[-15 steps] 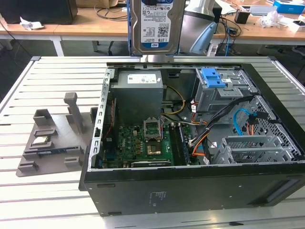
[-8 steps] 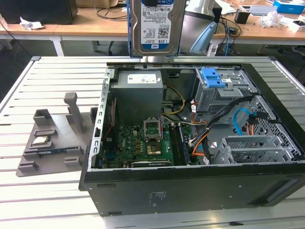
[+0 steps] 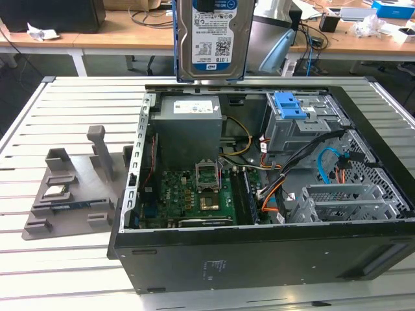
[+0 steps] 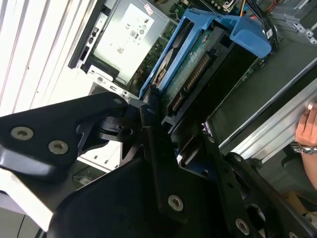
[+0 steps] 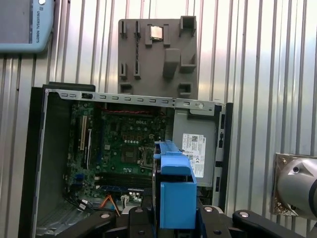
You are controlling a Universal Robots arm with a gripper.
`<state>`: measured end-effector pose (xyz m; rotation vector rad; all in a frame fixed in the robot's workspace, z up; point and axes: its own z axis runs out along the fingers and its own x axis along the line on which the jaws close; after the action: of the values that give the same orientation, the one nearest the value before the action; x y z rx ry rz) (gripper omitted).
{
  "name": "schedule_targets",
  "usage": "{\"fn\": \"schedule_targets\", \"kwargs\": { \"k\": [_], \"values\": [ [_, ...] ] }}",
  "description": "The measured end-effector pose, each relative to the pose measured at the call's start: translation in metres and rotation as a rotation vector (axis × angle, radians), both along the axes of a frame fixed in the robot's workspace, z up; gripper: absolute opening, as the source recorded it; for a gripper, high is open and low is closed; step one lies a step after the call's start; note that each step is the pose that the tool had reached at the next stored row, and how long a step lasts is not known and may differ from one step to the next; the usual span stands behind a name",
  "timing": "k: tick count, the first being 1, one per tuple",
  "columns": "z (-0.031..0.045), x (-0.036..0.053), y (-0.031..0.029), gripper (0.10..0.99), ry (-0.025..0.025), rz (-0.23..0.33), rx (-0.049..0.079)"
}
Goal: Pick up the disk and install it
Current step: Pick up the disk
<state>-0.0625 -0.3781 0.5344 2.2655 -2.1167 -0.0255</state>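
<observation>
The disk (image 3: 211, 39), a silver hard drive with a white-and-blue label in a blue carrier bracket, hangs upright in the air above the back edge of the open computer case (image 3: 259, 259). In the second wrist view the disk (image 4: 190, 59) shows edge-on with its connector side up, and my gripper (image 4: 168, 121) is shut on its blue frame with black fingers (image 4: 148, 111) on both sides. In the first wrist view the blue carrier of the disk (image 5: 176, 193) sits in my gripper (image 5: 176, 215), over the case's motherboard (image 5: 126, 144).
Inside the case lie a grey power supply box (image 3: 191, 123), cables and a drive cage with a blue latch (image 3: 290, 105). A grey fixture tray (image 3: 71, 188) stands at the exterior view's left. A person's hand (image 4: 309, 129) rests near the table rail.
</observation>
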Motion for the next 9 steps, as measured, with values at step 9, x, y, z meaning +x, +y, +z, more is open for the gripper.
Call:
{"fn": "schedule_targets", "kwargs": {
  "k": [9],
  "values": [
    [-0.0007, 0.0, -0.0143, 0.369, -0.0001, 0.0, 0.0]
  ]
}}
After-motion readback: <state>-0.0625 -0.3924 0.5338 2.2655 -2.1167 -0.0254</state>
